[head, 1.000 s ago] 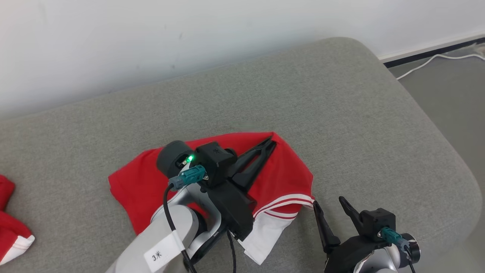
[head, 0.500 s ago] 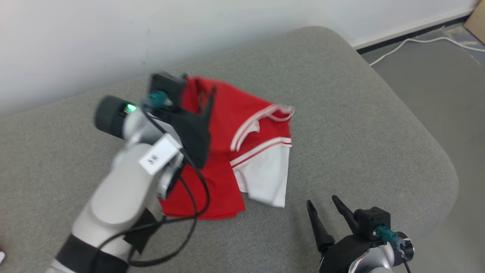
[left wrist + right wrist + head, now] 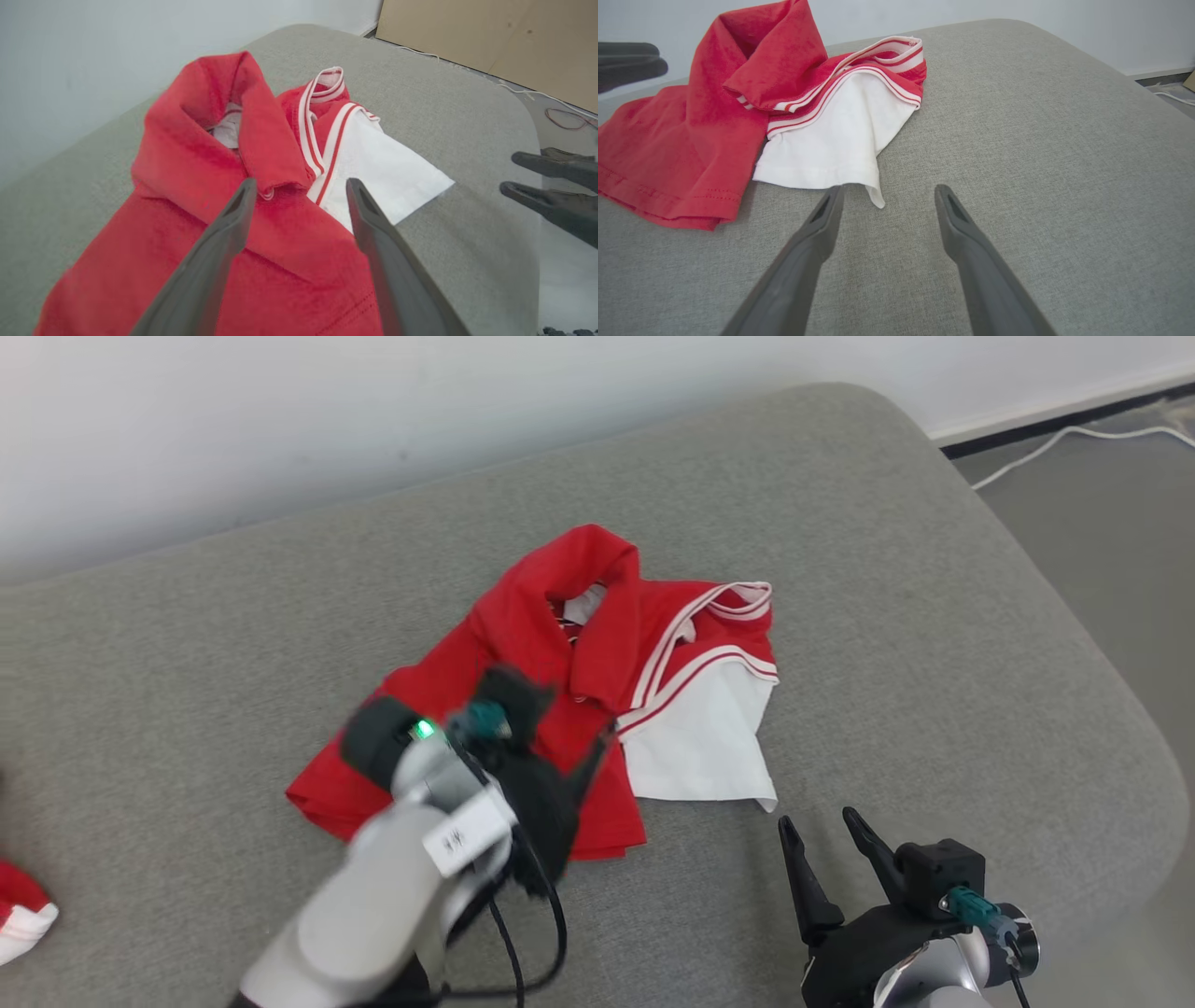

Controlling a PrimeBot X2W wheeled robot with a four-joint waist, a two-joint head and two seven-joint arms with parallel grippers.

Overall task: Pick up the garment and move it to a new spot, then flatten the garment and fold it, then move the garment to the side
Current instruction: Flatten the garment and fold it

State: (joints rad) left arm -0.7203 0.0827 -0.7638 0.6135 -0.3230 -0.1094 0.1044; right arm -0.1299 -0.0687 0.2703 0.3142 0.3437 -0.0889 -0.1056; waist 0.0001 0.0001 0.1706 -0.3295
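Charcoal fingers of your left gripper (image 3: 299,184) stand wide apart with nothing pinched between them. They point across the red body of the shirt (image 3: 523,653), just short of its humped collar (image 3: 579,560). Whether their tips brush the cloth you cannot tell from these views. Behind them in the head view, the pale forearm (image 3: 373,905) is blurred and crosses the shirt's near hem. Your right gripper (image 3: 891,189) is also spread open and empty. It sits over bare grey cushion (image 3: 887,616), its left finger just beside the drooping corner of the white sleeve (image 3: 700,747) and its right finger clear of it. The shirt lies crumpled near the middle of the cushion. Its red body spreads toward your left, the collar is raised at the far side, and the sleeve with its red and white striped band is folded out toward your right. Look at the cushion's near left edge and you will find another scrap of red and white cloth (image 3: 23,910), well apart from the shirt. A white wall (image 3: 280,411) runs behind the cushion. To your far right a white cable (image 3: 1055,439) trails over the grey floor (image 3: 1120,541).
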